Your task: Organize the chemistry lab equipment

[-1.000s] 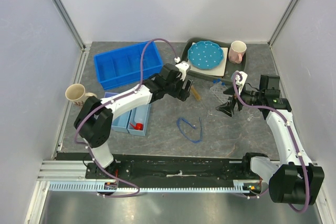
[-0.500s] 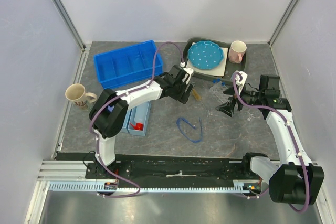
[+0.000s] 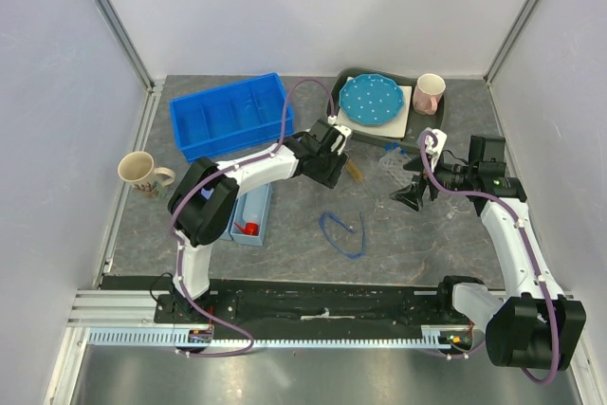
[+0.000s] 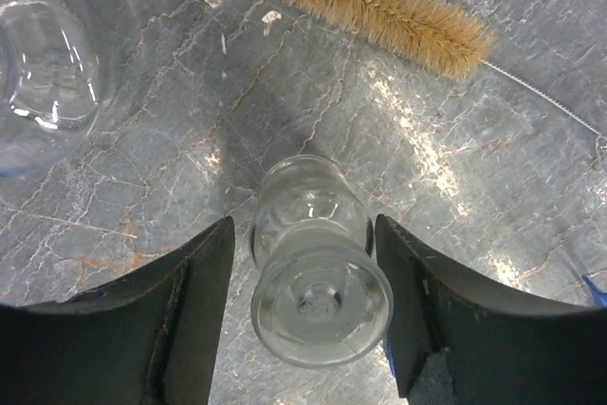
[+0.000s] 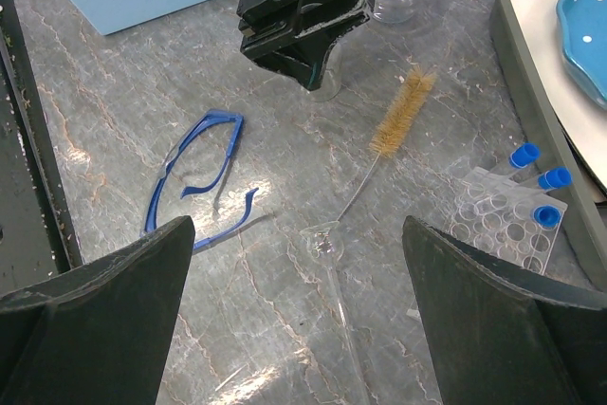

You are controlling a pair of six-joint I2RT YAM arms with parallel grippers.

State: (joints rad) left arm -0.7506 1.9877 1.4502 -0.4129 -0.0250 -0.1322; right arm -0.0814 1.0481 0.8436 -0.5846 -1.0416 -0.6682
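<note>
Grey tabletop [image 4: 493, 149]; amber brush [image 4: 379, 9] beyond small flask [image 4: 313, 253]; glass vessel [image 4: 43, 64] near.

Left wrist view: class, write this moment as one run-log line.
left gripper: open, straddling small glass flask | right gripper: open, holding nothing | brush: lying beyond flask

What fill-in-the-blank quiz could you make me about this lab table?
1. The left hand has its fingers either side of a small flask made of clear ___.
2. The tube rack holds ___ blue-capped tubes.
3. The safety glasses on the table have a ___ frame.
4. The mug beside the polka-dot plate is ___.

Missing words: glass, three, blue, pink.
</note>
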